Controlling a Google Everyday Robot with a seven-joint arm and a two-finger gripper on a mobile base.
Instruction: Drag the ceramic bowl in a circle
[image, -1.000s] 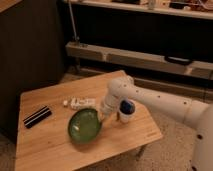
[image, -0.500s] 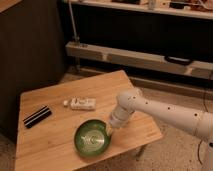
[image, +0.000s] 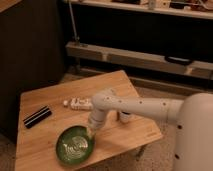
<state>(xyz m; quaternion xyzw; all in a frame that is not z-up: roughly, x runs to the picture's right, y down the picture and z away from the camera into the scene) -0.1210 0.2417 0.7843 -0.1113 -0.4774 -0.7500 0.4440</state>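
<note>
Gripper (image: 92, 132) at lower centre of frame, tip down on upper-right rim of the ceramic bowl (image: 74, 147); spread or pinching, cannot tell; bowl sits lower left, near front edge of wooden table (image: 37, 145); white arm (image: 145, 106) reaches in from right; small white cup (image: 125, 118) partly behind arm; white tube-like item (image: 79, 104) above gripper; black flat bar (image: 37, 116) at left.

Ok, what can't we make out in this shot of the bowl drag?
All in the camera view:
1. Gripper, at the upper-right rim of the glossy green ceramic bowl: its hold on the rim is hidden by the wrist.
2. Small white cup: mostly hidden behind the white arm.
3. Light wooden table: near-left corner cut off by the bottom edge.
4. Robot's white body: cut off by the right edge.
</note>
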